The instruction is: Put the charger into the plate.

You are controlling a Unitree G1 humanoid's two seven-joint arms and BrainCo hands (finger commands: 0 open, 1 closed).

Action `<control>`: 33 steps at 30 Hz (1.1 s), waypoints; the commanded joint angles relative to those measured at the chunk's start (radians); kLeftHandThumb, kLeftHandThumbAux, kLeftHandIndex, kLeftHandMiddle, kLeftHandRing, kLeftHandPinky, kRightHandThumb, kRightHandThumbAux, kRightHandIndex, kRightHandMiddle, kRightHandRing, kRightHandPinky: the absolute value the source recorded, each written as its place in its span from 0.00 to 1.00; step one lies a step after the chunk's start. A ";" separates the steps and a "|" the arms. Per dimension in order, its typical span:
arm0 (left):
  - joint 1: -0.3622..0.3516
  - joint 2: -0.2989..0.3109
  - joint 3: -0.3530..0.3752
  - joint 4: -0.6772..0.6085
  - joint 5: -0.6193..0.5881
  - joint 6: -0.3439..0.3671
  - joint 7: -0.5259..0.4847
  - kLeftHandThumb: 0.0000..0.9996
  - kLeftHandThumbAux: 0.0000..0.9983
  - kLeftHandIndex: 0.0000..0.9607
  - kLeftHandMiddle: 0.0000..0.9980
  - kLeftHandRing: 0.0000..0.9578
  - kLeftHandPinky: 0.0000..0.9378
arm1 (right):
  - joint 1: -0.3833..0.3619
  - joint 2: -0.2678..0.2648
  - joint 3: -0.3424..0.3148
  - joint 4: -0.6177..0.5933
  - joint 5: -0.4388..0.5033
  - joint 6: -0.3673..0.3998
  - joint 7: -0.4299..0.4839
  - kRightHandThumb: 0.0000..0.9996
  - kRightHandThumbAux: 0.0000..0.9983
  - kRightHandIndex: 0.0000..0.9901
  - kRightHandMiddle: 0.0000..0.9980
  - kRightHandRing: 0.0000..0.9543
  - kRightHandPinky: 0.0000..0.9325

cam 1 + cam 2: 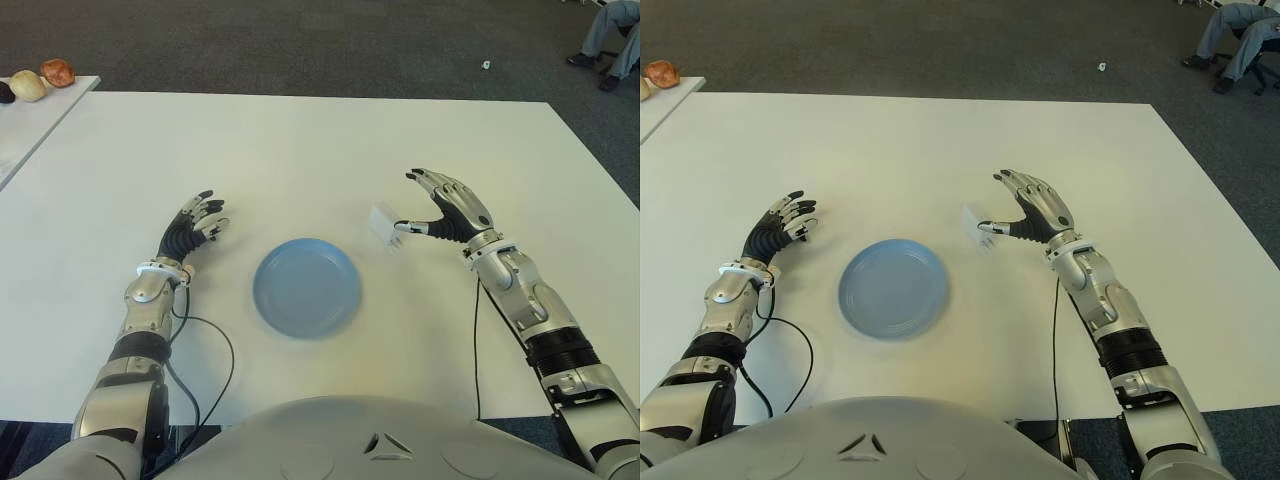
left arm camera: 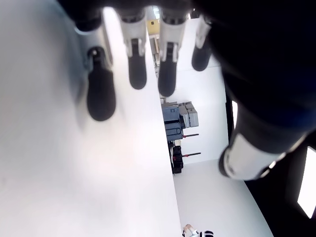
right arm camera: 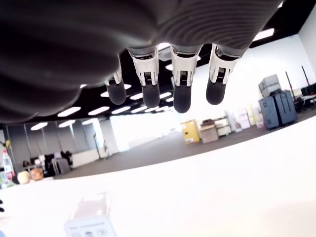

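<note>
Fingers (image 1: 440,185) of the right hand (image 1: 450,208) are spread and hold nothing; its thumb tip points at the charger without clearly touching it. Beneath them stretches the white table (image 1: 300,150). Beside the thumb, toward the robot's left and a little nearer its body, lies the blue plate (image 1: 306,287) (bare inside). Beyond the plate shows the left hand (image 1: 192,228), fingers loosely extended, holding nothing. Just off the right thumb tip sits the white charger (image 1: 383,226), on the table and outside the plate.
</note>
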 commanded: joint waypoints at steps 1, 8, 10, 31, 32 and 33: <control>0.035 -0.011 -0.026 0.022 0.032 0.049 0.010 0.09 0.70 0.12 0.22 0.18 0.13 | -0.027 -0.018 0.027 0.028 -0.027 -0.037 0.017 0.35 0.19 0.00 0.00 0.00 0.00; 0.039 -0.017 -0.024 0.015 0.027 0.038 0.016 0.09 0.69 0.12 0.22 0.18 0.14 | -0.048 -0.016 0.033 0.069 -0.013 -0.041 0.048 0.34 0.18 0.00 0.00 0.00 0.00; 0.039 -0.018 -0.025 0.014 0.025 0.037 0.015 0.09 0.69 0.13 0.22 0.19 0.15 | -0.050 -0.014 0.034 0.079 -0.015 -0.047 0.042 0.33 0.18 0.00 0.00 0.00 0.00; 0.036 -0.021 -0.027 0.034 0.012 0.044 0.007 0.09 0.69 0.14 0.23 0.20 0.15 | -0.281 -0.033 0.232 0.482 -0.335 -0.104 -0.409 0.38 0.21 0.00 0.00 0.00 0.00; 0.035 -0.021 -0.025 0.035 0.009 0.046 0.007 0.09 0.70 0.14 0.23 0.20 0.16 | -0.289 -0.033 0.242 0.497 -0.343 -0.105 -0.430 0.39 0.21 0.00 0.00 0.00 0.00; 0.034 -0.023 -0.023 0.034 0.005 0.046 0.007 0.08 0.70 0.14 0.23 0.20 0.16 | -0.299 -0.031 0.252 0.512 -0.350 -0.107 -0.449 0.40 0.21 0.00 0.00 0.00 0.00</control>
